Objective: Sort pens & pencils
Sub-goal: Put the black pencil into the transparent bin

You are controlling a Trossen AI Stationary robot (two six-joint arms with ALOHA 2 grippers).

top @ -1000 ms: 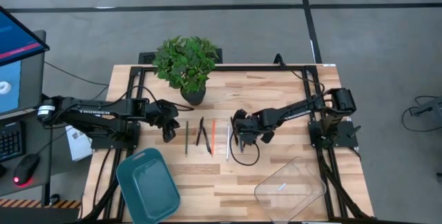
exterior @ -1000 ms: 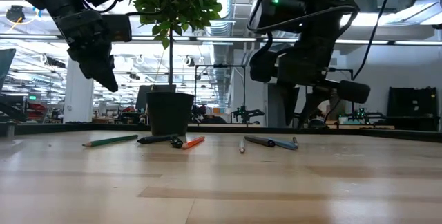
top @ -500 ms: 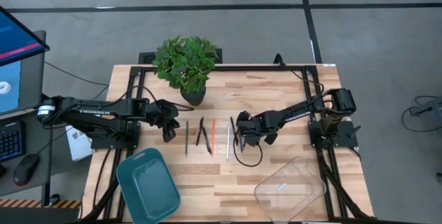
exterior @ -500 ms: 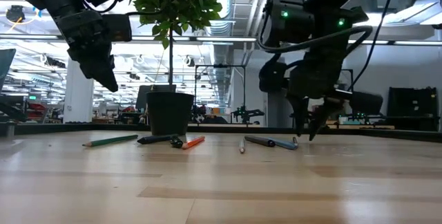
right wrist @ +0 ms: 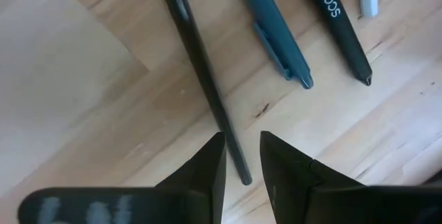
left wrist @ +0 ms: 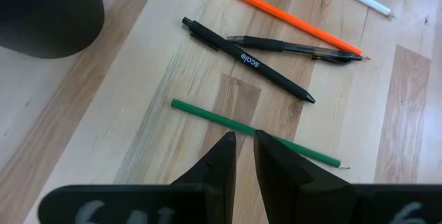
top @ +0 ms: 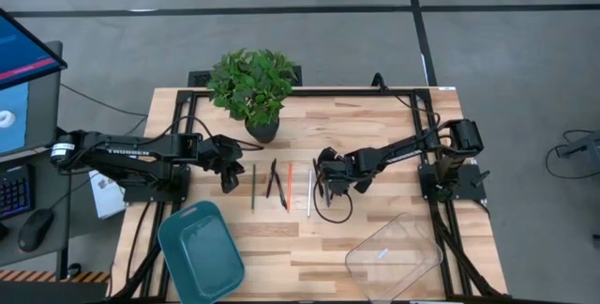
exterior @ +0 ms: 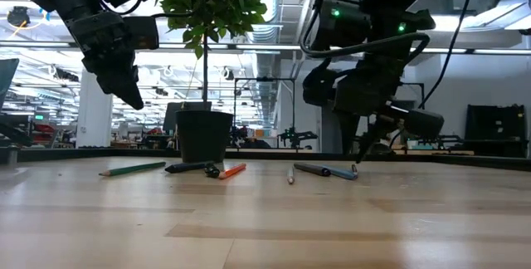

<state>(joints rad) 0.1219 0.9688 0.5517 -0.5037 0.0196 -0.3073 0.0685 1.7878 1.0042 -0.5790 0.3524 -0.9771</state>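
The left gripper point(top: 228, 180) is hanging above the table, fingers nearly together and holding nothing. The right gripper point(top: 339, 168) is pointing down close to the tabletop, fingers slightly apart, empty.

1. Robotics lab / open industrial workspace w/ grey concrete floor point(top: 506, 69).
2. Wooden table point(top: 375, 116) on a black metal frame point(top: 309, 91), two arms bolted on.
3. Monitor point(top: 23, 79), keyboard point(top: 14, 196) & mouse point(top: 31, 234) beside it.
4. Low view: exposed ceiling ducts point(exterior: 282, 7), strip lights point(exterior: 249, 46), more rigs behind.
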